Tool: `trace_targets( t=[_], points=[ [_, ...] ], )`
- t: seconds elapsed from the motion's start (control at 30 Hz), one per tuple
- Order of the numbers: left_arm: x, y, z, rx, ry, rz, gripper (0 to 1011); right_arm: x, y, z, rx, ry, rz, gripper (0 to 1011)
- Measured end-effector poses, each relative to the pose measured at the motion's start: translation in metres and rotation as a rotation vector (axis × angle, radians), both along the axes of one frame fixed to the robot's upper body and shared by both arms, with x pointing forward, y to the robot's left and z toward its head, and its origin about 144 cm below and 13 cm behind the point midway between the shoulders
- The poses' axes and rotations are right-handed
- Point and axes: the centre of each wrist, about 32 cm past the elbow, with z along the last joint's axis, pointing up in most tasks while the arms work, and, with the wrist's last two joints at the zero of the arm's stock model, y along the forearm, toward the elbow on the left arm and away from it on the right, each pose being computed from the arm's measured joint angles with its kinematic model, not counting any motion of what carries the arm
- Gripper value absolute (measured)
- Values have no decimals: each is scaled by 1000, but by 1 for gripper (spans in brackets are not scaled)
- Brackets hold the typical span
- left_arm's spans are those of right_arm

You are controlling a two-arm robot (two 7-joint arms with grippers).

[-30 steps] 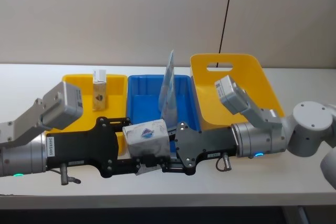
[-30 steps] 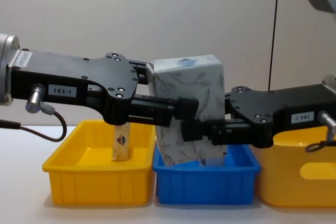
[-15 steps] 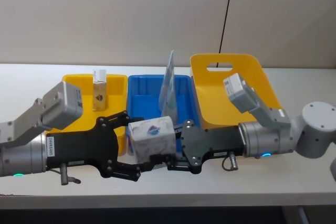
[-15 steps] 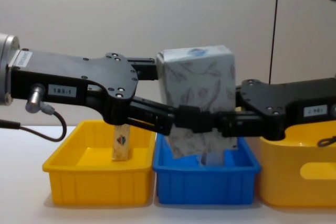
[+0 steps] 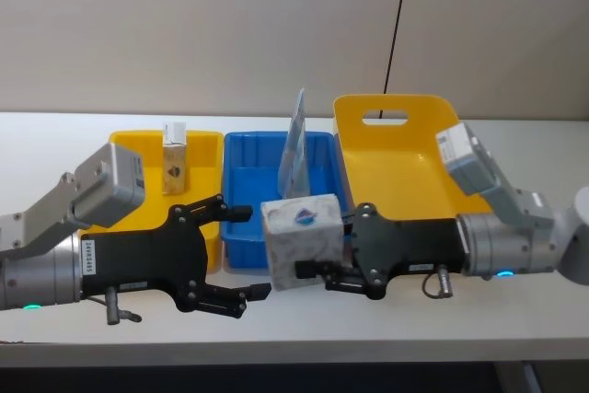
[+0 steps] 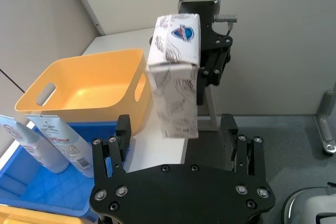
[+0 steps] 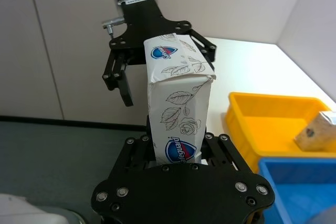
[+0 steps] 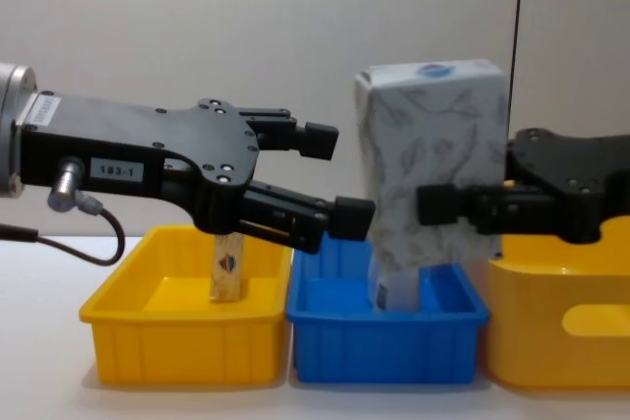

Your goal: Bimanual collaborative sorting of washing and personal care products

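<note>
Found the right gripper (image 5: 313, 271) closed on the lower flanks of the white tall oblong pack with grey leaf print and blue top mark (image 5: 301, 238). Noted the pack upright, blue mark uppermost, carried by that gripper alone.

Noted the pack held off the white worktop (image 5: 515, 324), in front of the blue plastic bin (image 5: 241, 192) near its right front corner.

Found the left gripper (image 5: 247, 253) spread open and empty, just beside the pack on its left and not touching it.

Recorded beyond:
- two pale blue-white squeeze tubes standing in the blue plastic bin;
- slim tan carton with blue diamond logo (image 5: 174, 165) standing in the small yellow plastic bin (image 5: 138, 146) at left;
- large yellow plastic tub with handle slot (image 5: 405, 158) at right, touching the blue plastic bin.

Judged as the carry stage of a two-arm transfer, with placement of the pack not yet done.

Next move, by judgement: take the pack to its container, probably the large yellow plastic tub on the right arm's side, though not settled by these views. Calls for raising the pack above the rim, keeping clear of the tubes, and lowering well inside before opening the gripper. Advisable to hold the left gripper out of that path.
</note>
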Motion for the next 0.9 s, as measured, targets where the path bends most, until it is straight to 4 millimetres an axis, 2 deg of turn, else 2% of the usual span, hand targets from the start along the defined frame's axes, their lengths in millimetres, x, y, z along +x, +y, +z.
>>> trace_targets(
  t=[0.5,0.9],
  points=[
    [0,0,0,0,0,0,1001,-22,-28,1,38,-39,-180,357],
    [0,0,0,0,0,0,1001,-34,-40,-2,60,-87,-352,357]
  ],
)
